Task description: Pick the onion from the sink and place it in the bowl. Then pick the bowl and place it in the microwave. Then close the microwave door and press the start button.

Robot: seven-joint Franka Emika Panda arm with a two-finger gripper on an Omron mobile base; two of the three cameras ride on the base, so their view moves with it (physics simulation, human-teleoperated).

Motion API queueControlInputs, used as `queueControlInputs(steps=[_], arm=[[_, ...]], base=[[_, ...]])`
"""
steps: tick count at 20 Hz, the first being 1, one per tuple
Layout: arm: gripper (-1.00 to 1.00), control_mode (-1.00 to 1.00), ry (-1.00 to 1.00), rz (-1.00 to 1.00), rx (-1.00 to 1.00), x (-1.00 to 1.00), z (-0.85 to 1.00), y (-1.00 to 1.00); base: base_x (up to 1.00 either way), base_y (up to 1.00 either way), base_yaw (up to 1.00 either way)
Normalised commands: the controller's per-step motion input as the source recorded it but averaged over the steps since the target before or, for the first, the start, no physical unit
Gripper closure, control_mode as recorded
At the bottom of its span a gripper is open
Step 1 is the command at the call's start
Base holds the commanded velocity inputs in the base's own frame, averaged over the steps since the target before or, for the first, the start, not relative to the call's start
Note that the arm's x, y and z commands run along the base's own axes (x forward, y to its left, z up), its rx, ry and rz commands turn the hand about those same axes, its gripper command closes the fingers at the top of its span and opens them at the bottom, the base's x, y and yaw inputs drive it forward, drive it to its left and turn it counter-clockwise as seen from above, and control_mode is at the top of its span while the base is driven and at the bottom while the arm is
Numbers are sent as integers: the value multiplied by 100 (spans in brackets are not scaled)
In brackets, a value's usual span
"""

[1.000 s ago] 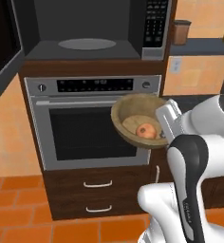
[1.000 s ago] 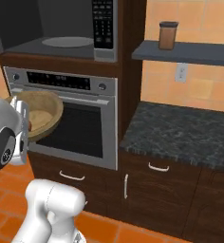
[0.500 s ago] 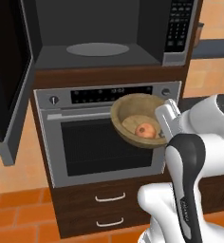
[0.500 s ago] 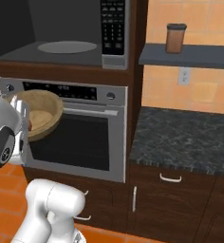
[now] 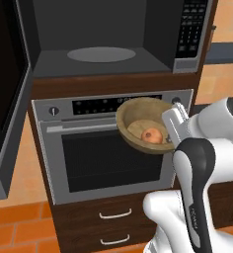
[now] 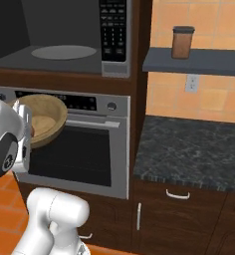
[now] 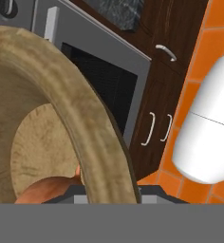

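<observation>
the white franka arm with dark joints rose from its base, bent sharply at the elbow, and reached forward at mid height. its two-finger gripper (image 5: 172, 129) was clamped on the thick rim of the wide, shallow wooden bowl (image 5: 138, 121), which it held tilted, clear of any support.

left base view: from behind-left of the arm, facing forward at the microwave (image 5: 113, 44) and the oven (image 5: 113, 148), close. right base view: from behind-right, same cabinet front plus the tabletop (image 6: 189, 149) beside it. hand view: very near the bowl (image 7: 85, 118) rim, oven front and floor behind.
</observation>
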Motion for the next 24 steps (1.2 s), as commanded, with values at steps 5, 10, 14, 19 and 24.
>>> queueControlInputs(steps=[5, 10, 14, 19, 24], arm=[[100, 100, 0, 0, 0, 0, 0, 0], [100, 100, 0, 0, 0, 0, 0, 0], [100, 100, 0, 0, 0, 0, 0, 0], [100, 100, 0, 0, 0, 0, 0, 0], [100, 100, 0, 0, 0, 0, 0, 0]], base=[[20, 3, 0], [23, 3, 0], [31, 9, 0], [19, 7, 0], [31, 12, 0]])
